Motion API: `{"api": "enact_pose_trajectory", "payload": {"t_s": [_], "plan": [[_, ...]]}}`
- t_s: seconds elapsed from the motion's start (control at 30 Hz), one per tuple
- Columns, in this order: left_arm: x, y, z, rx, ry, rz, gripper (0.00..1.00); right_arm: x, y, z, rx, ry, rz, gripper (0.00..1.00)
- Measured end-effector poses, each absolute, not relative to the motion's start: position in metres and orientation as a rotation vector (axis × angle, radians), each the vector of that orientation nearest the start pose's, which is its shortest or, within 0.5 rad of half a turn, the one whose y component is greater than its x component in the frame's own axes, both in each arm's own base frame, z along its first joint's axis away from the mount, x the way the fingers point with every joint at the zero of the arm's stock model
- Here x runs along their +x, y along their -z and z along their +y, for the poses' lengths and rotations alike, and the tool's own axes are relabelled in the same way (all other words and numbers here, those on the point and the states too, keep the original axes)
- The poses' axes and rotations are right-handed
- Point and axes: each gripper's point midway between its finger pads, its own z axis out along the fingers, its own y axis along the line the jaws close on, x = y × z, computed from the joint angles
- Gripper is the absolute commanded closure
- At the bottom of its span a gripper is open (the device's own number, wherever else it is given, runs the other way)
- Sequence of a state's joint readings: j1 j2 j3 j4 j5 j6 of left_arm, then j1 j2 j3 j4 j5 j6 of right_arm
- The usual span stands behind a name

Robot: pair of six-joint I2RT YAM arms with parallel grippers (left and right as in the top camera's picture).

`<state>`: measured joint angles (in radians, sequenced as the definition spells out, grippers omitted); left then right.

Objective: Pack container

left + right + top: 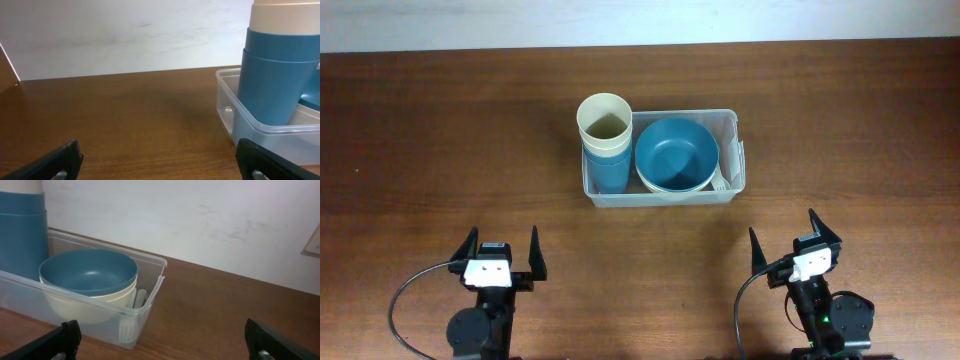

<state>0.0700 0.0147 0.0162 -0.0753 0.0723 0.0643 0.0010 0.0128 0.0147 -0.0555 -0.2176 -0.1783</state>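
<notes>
1. One container (660, 198), one stack of four cups (605, 122) (two cream ones over two blue), two nested bowls, a blue bowl (676, 152) in a cream bowl (75, 305), and some white cutlery (719, 183) whose count is unclear.
2. The container sits mid-table (440, 130), well ahead of both arms. Its long axis runs left to right and its open top faces up.
3. It is clear plastic, rectangular, with rounded corners and a rim. The cups fill its left end, the bowls sit right of them, and the cutlery stands at the right wall.
4. The left gripper (503, 232) and right gripper (781, 222) are both spread wide and empty.
</notes>
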Motion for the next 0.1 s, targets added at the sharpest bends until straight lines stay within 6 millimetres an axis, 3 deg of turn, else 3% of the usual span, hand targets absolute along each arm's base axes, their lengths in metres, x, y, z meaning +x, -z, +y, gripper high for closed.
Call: {"api": "enact_pose_trajectory", "payload": {"t_s": [0.1], "plan": [[0.2460,-0.1597,0.0048,0.051,-0.043,1.644,0.00,0.2424,-0.1643,0.0373,-0.311,-0.040,1.594,0.01]]}}
